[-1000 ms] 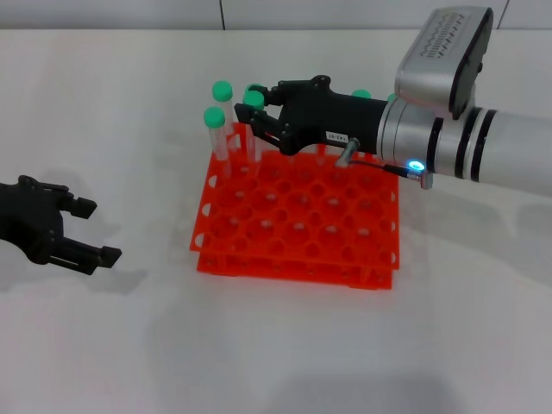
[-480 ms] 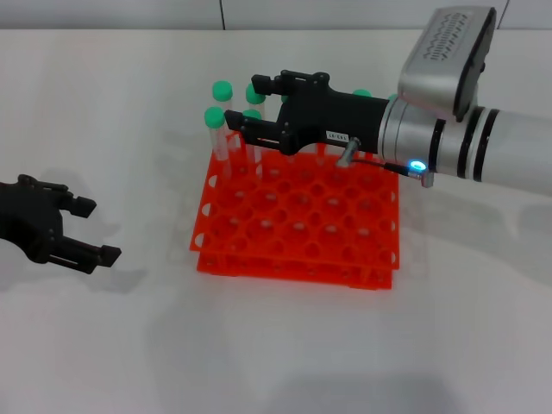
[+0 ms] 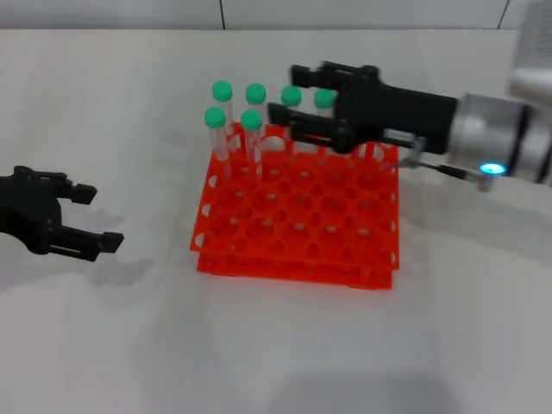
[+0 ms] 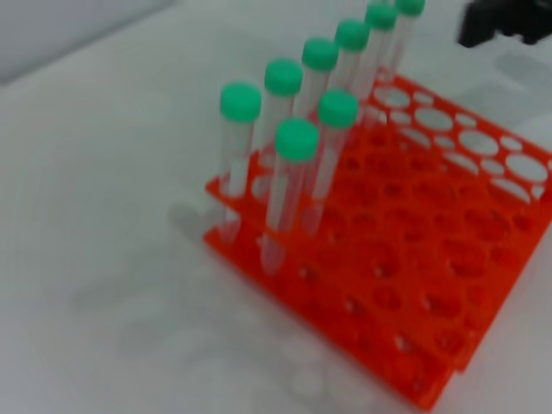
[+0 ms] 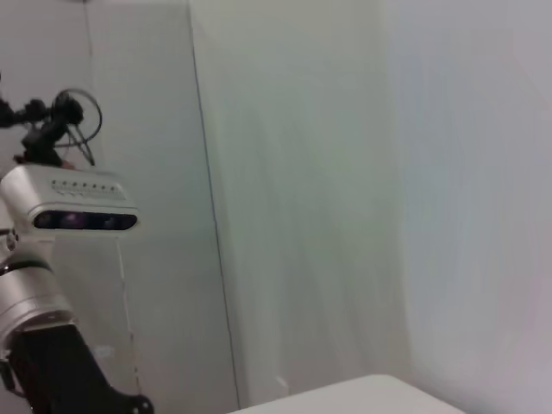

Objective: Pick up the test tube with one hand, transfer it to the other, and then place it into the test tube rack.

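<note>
The orange-red test tube rack (image 3: 297,250) (image 4: 431,328) stands in the middle of the table. Several green-capped tubes stand upright in its far left holes. The test tube (image 3: 251,121) (image 4: 338,109) is the second one in the nearer row, free of both grippers. My right gripper (image 3: 285,91) hovers over the rack's far edge, open and empty, its fingertips just right of that tube; in the left wrist view it (image 4: 504,21) is a dark shape beyond the rack. My left gripper (image 3: 99,217) rests open and empty, low over the table left of the rack.
The white table (image 3: 276,345) stretches around the rack on all sides. The right wrist view shows a pale wall, a silver camera housing (image 5: 73,203) and a corner of the table (image 5: 345,397).
My right gripper opened, let go of the test tube in the rack, and drew back to the right. The tube now stands lower in its hole. The left gripper barely moved.
</note>
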Controlling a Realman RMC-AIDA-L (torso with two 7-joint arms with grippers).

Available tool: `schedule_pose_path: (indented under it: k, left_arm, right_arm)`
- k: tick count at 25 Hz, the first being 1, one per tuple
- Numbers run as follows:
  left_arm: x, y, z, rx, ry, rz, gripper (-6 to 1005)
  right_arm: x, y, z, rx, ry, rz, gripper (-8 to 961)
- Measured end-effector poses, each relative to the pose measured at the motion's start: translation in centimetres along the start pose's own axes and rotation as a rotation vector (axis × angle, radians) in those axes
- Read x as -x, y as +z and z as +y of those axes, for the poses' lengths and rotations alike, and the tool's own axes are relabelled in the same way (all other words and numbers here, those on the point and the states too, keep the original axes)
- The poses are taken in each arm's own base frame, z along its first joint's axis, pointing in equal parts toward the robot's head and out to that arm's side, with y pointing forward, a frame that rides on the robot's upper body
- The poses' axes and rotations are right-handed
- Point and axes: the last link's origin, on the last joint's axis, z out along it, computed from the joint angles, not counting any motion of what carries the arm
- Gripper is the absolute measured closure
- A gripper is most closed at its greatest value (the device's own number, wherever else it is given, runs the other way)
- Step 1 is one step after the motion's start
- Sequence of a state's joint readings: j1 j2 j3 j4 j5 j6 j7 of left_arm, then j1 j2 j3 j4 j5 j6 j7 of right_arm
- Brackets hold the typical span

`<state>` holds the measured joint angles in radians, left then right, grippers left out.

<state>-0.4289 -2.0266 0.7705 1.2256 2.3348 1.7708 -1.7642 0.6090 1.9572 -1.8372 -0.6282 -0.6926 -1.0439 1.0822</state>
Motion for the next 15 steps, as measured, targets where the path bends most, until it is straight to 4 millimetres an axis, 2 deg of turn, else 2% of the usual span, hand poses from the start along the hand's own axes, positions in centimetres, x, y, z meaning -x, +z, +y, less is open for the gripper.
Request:
schedule_pose_path:
  k: [1, 2, 3, 8, 15]
  left_arm:
    - [0.0, 0.0, 0.1, 0.003, 0.001, 0.02, 111]
    - [-0.1, 0.0, 0.2, 0.006, 0.001, 0.039, 111]
    - [-0.1, -0.1, 0.3, 0.009, 0.002, 0.057, 111]
    - [-0.3, 0.0, 0.9, 0.027, -0.001, 0.134, 111]
    - [-0.6, 0.7, 1.7, 0.053, -0.014, 0.197, 111]
  right_arm:
    - [0.0, -0.8, -0.2, -0.001, 0.009, -0.001, 275]
    - [0.0, -2.8, -0.7, -0.016, 0.034, -0.007, 264]
    - [0.0, -2.8, -0.7, -0.016, 0.034, -0.007, 254]
    - [0.0, -7.1, -1.6, -0.076, 0.043, 0.006, 200]
    - [-0.3, -10.0, -2.4, -0.081, 0.061, 0.134, 127]
